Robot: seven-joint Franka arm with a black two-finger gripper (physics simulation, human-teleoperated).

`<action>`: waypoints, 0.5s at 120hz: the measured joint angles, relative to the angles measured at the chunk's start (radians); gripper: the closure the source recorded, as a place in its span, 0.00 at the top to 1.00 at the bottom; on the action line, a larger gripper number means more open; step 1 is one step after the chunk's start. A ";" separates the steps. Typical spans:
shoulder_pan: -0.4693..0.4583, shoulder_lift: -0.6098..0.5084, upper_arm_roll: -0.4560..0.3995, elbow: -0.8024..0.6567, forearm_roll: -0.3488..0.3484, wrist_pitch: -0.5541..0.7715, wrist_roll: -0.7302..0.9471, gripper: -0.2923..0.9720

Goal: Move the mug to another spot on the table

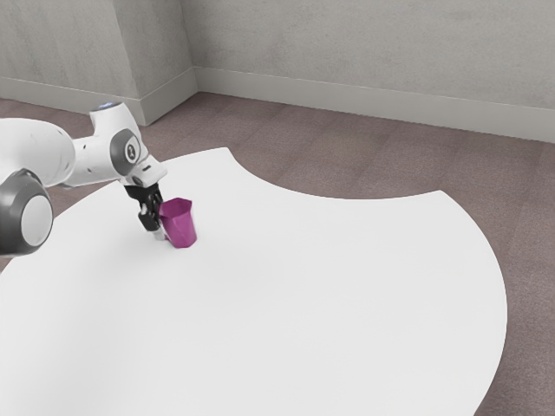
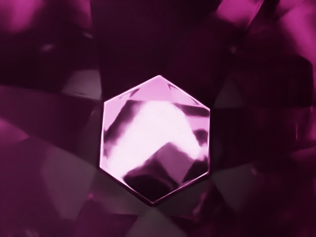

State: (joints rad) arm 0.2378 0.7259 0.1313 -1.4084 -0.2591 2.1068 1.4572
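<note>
- The gripper (image 1: 153, 222) hangs low over the white table (image 1: 347, 303), pointing down from the end of the white arm (image 1: 82, 160), which comes in from the exterior view's left
- The mug (image 1: 179, 224), a magenta one with flat, faceted sides, stands upright on the table right against the gripper, on its side toward the exterior view's right
- The black hand overlaps the mug's near rim, and the contact itself is hidden, so I cannot tell whether the gripper is clenched on the mug or released
- A small pale part shows just below the gripper, at the mug's base; what it is cannot be made out
- In the wrist view the mug (image 2: 155, 143) lies directly under the hand: its glossy six-sided bottom is seen from above, ringed by dark magenta inner walls
- The rest of the table stretches well away from the gripper toward the exterior view's right, with brown floor (image 1: 390, 156) and a grey wall (image 1: 364, 43) beyond it
</note>
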 joint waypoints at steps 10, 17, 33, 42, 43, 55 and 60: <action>0.000 -0.005 -0.002 0.000 -0.006 0.003 0.007 0.47; 0.001 -0.015 -0.006 0.000 -0.025 0.005 0.018 0.42; 0.021 -0.041 -0.032 -0.003 -0.137 0.005 0.070 0.32; 0.039 -0.058 -0.065 -0.013 -0.175 -0.001 0.100 0.31; 0.040 -0.062 -0.068 -0.016 -0.178 -0.003 0.103 0.30; 0.043 -0.102 -0.091 -0.065 -0.211 -0.020 0.140 0.26; 0.043 -0.124 -0.099 -0.104 -0.225 -0.027 0.157 0.25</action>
State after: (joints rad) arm 0.2809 0.6023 0.0323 -1.5121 -0.4842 2.0793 1.6140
